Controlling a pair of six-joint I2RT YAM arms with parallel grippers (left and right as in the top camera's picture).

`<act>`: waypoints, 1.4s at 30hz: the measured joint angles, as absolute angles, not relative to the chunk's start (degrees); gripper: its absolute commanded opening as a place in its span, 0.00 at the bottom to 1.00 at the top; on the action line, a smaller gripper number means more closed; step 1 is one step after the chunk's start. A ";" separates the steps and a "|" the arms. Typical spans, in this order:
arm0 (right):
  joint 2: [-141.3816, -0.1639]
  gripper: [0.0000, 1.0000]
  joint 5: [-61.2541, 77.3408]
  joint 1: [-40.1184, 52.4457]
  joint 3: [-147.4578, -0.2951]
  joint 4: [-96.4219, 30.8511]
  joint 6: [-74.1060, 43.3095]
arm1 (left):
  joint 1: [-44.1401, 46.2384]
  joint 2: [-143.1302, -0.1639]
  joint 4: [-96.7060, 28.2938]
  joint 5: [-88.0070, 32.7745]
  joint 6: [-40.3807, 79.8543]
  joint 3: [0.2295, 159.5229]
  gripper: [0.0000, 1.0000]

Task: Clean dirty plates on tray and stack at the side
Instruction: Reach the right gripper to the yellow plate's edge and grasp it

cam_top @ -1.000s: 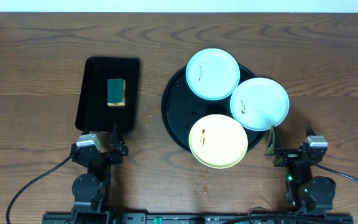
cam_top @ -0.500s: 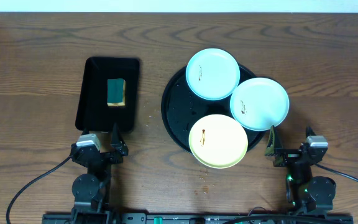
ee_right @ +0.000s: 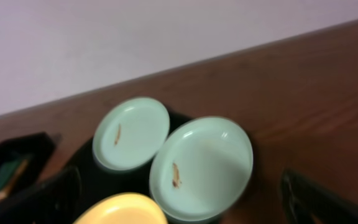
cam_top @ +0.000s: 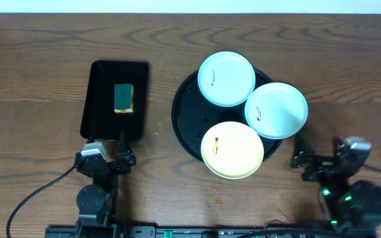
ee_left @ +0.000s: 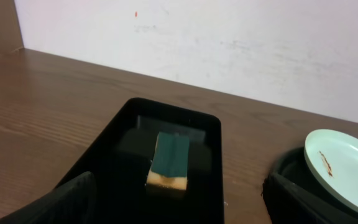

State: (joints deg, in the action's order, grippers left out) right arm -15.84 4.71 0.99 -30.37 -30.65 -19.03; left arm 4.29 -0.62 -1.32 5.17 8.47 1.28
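Observation:
The round black tray [cam_top: 184, 116] holds three plates: a mint-blue plate [cam_top: 226, 79] at the far side, a second mint-blue plate [cam_top: 276, 110] overhanging the right rim, and a yellow plate [cam_top: 232, 149] at the near edge. Each has a small brown smudge. My right gripper [cam_top: 323, 157] is open and empty, on the near right of the tray, just to the right of the right mint plate. The right wrist view shows both mint plates [ee_right: 131, 132] [ee_right: 201, 167] and the yellow one [ee_right: 120, 210]. My left gripper [cam_top: 110, 151] is open and empty at the near end of the rectangular tray.
A smaller rectangular black tray [cam_top: 114, 99] at the left holds a green and yellow sponge [cam_top: 123, 98], which also shows in the left wrist view [ee_left: 169, 162]. A small brown mark [cam_top: 215, 185] lies on the wooden table in front of the yellow plate. A white wall lies behind the table.
My right gripper has shifted to the right and turned, so it now sits farther from the yellow plate. The left arm and the plates have not moved.

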 measured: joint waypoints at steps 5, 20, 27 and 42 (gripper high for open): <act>-36.47 0.99 5.78 0.99 -56.12 -52.73 -18.41 | 4.29 -0.62 -1.50 5.41 8.45 1.39 0.86; -73.06 0.49 16.56 1.56 -83.11 -77.03 -13.04 | 4.29 -0.62 -1.63 5.58 8.25 1.43 0.86; -73.89 0.49 18.35 9.30 -68.97 -72.55 -16.91 | 4.29 -0.62 -1.63 5.56 8.10 1.43 0.86; -74.04 0.31 7.44 18.74 -41.19 -45.56 -33.43 | 4.29 -0.62 -1.61 5.58 7.81 1.43 0.86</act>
State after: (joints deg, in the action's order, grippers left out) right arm -74.04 7.44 18.74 -41.19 -45.56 -33.43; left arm 4.29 -0.62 -1.61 5.58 7.81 1.43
